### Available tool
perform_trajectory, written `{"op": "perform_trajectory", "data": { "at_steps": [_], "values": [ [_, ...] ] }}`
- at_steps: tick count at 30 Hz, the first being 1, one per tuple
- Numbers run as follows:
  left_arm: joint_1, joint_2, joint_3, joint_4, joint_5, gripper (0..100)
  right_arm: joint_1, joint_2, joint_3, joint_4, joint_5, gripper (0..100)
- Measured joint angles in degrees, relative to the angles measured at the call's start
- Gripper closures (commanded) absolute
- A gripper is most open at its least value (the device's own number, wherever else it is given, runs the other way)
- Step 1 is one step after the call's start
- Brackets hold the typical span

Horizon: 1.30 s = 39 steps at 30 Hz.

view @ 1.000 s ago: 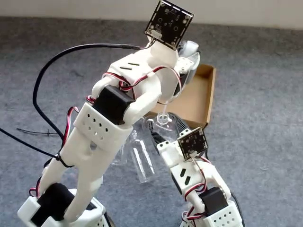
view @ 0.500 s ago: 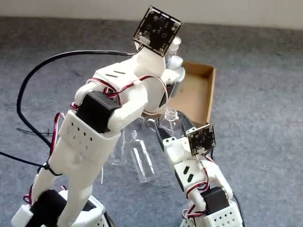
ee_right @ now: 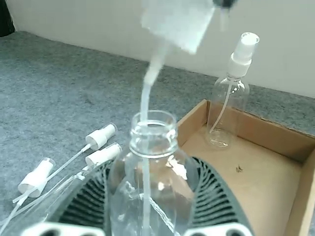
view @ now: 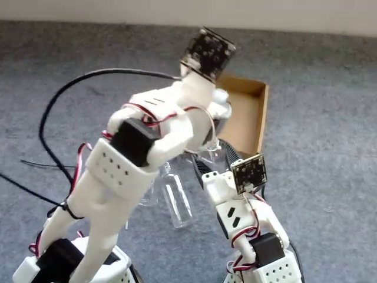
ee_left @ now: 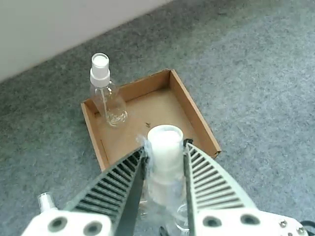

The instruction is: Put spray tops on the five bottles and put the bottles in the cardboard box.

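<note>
The left arm [view: 126,171] rises from the near left of the grey carpeted counter [view: 330,177]. It bends at the elbow and reaches far and rightward, with its wrist turned down. The left end effector [ee_left: 165,150] pinches a white spray top [ee_left: 166,139] between its ribbed fingers and holds it above an open bottle [ee_right: 146,169]. The top's dip tube [ee_right: 144,98] runs down through the bottle's neck, and the cap is not yet seated. Between the two arms, clear empty bottles [view: 178,203] lie on their sides on the counter. Three loose spray tops [ee_right: 101,135] lie near the held bottle. The right arm [view: 244,221] is folded low at the near right, with its forearm pointing away. The right end effector [ee_right: 150,164] is clamped round the open bottle's body, holding it upright just on the near side of the cardboard box [view: 244,121]. One capped bottle [ee_left: 108,101] stands in a corner of the box.
</note>
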Motion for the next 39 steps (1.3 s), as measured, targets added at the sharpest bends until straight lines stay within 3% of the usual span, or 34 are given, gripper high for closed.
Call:
{"op": "perform_trajectory", "data": {
  "at_steps": [6,12,22,30,34,39],
  "values": [
    [2.64,0.00,4.40,-3.43,0.00,94,0.09,0.00,0.00,0.00,0.00,99.4],
    [2.99,0.00,4.84,-3.60,0.00,83,0.26,0.00,0.00,0.00,-0.18,99.4],
    [2.90,-0.88,10.55,-3.60,-0.26,85,0.26,0.00,-0.09,0.00,-0.18,99.4],
    [2.81,-13.19,13.71,-3.60,-5.19,85,0.26,0.00,-0.09,0.00,-0.18,99.4],
    [0.62,-17.14,14.07,-6.15,-5.89,85,0.26,0.00,-0.09,0.00,-0.18,99.4],
    [-3.52,-12.84,13.19,-12.13,-5.89,85,0.26,0.00,-0.09,0.00,-0.18,99.4]
  ]
}}
